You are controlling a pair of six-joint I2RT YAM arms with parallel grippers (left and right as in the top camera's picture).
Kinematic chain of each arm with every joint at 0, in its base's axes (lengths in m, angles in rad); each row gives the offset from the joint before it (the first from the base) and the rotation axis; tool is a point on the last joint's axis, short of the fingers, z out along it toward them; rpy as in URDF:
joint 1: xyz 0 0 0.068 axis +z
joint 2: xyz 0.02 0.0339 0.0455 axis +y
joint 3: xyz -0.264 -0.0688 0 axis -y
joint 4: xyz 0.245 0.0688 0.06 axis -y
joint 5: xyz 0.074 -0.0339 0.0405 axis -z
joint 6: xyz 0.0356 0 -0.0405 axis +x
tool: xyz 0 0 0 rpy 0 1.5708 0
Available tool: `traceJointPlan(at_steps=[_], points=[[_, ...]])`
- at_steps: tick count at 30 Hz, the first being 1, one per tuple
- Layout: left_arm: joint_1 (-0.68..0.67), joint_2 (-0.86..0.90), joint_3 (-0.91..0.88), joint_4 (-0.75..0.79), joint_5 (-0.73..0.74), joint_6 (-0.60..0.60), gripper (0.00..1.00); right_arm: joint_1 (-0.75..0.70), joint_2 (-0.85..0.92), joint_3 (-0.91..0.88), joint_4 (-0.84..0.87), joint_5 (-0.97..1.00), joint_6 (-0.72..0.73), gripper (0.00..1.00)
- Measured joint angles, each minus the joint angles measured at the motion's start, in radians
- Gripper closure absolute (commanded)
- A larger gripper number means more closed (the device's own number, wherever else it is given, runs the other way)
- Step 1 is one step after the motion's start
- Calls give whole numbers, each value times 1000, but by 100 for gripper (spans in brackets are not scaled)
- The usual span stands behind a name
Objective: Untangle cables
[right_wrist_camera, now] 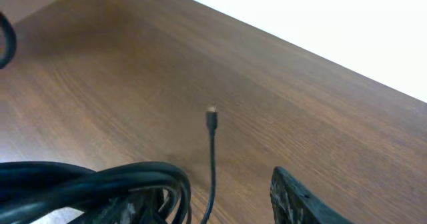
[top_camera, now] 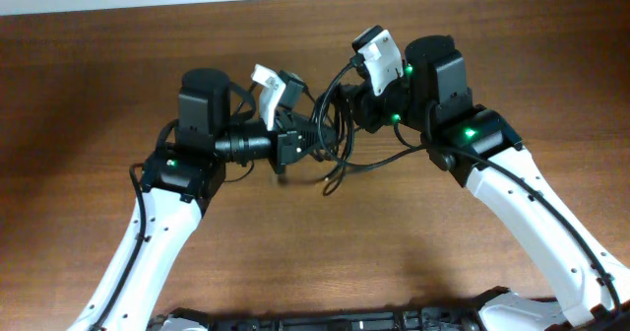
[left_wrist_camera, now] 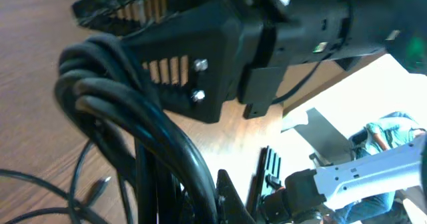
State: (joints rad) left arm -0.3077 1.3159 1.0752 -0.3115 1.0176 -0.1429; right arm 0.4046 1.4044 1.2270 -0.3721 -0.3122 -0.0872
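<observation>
Item: cables (top_camera: pixel 327 134), several thin black cords bunched in loose loops, at the upper centre of the overhead frame, lifted between the two end effectors. A few strands trail below the bunch toward the desk (top_camera: pixel 295 257).

Left wrist view: the cables (left_wrist_camera: pixel 113 111) fill the left and lower centre as a thick curved bundle. The bundle hooks over the lower finger of the right end effector (left_wrist_camera: pixel 100 31), whose slotted black fingers enter from the top. A small plug end (left_wrist_camera: pixel 100 187) and thin strands hang above the wood at lower left.

Right wrist view: the bundle (right_wrist_camera: pixel 100 181) lies at lower left over one slotted finger. The other finger (right_wrist_camera: pixel 300 201) stands clear at lower right, so the jaws are parted. One cord rises at centre, ending in a plug end (right_wrist_camera: pixel 211 114) above the desk.

Left end effector (top_camera: pixel 300 144): touches the left side of the bunch; whether its jaws grip cannot be told.

Right end effector (top_camera: pixel 356 109): upper right of the bunch.

Surroundings: brown wooden desk; white arm links with green lights; a person in a teal shirt (left_wrist_camera: pixel 383 127), right edge of the left wrist view.
</observation>
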Motion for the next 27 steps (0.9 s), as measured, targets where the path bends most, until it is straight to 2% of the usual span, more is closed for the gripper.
traceJointPlan(at_steps=[4,11,13,14,15,16,22,27], points=[[-5,0,-2,26,-3,0,100,-4,3,0,-20,-25,-18,48],[-8,1,-2,29,-144,1,100,-3,5,0,-32,-190,-81,48],[-7,1,-3,55,-130,1,100,-3,5,0,-28,-198,-99,48],[-7,1,-4,70,-104,2,100,-3,5,0,-28,-188,-101,71],[-7,2,-5,88,-54,13,100,-3,5,0,-28,-175,-103,85],[-7,2,-5,92,-4,23,100,-3,5,0,-29,-161,-110,95],[34,2,-5,75,62,28,100,4,5,1,-50,-157,-130,96],[162,3,-5,-65,49,43,100,23,6,2,-108,-130,-122,96]])
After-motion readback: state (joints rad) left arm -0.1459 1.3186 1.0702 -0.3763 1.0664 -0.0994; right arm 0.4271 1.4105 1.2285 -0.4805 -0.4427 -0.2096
